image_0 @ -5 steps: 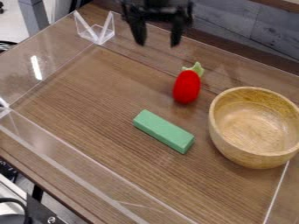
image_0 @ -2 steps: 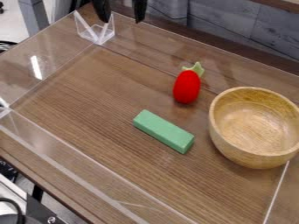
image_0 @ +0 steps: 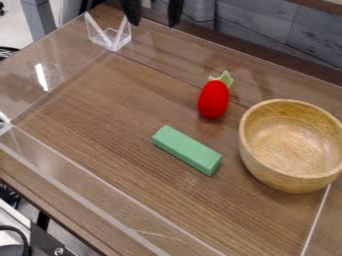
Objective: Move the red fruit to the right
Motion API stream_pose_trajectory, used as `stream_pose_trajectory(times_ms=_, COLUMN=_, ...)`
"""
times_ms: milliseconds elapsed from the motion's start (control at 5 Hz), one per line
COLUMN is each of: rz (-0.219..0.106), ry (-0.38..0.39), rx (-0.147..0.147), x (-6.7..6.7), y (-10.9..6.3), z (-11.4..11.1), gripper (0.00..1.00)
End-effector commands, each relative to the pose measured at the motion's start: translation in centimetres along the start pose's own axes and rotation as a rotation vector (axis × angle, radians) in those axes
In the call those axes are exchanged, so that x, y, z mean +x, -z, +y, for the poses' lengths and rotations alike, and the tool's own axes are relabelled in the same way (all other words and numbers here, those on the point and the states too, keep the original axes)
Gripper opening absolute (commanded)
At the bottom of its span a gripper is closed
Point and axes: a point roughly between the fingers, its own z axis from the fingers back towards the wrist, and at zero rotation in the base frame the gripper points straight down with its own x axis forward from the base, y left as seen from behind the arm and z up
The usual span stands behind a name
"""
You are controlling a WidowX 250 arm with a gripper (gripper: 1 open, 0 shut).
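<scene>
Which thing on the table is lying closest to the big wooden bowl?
The red fruit. It lies just left of the wooden bowl, near its rim. The green block lies farther away, toward the table's middle.

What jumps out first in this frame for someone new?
The red fruit with its pale green stem stands out at centre-right on the wooden table. A big wooden bowl sits just to its right, empty, and a flat green block lies in front of the fruit. The gripper is barely visible at the top edge, jaws open.
</scene>
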Motion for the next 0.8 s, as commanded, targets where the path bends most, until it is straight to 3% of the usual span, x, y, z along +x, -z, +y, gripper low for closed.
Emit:
stream_pose_trajectory(times_ms=0, rz=-0.034, ry=0.073, rx=-0.015, x=0.6, y=-0.4, z=-0.8, gripper=1.00)
stream_pose_trajectory(times_ms=400, rz=-0.019, ry=0.122, rx=-0.014, x=-0.1, y=-0.2, z=-0.8, gripper=1.00)
stream_pose_trajectory(times_ms=600, rz=-0.004, ry=0.127, rx=-0.008, x=0.4, y=0.9, z=-0.2, gripper=1.00)
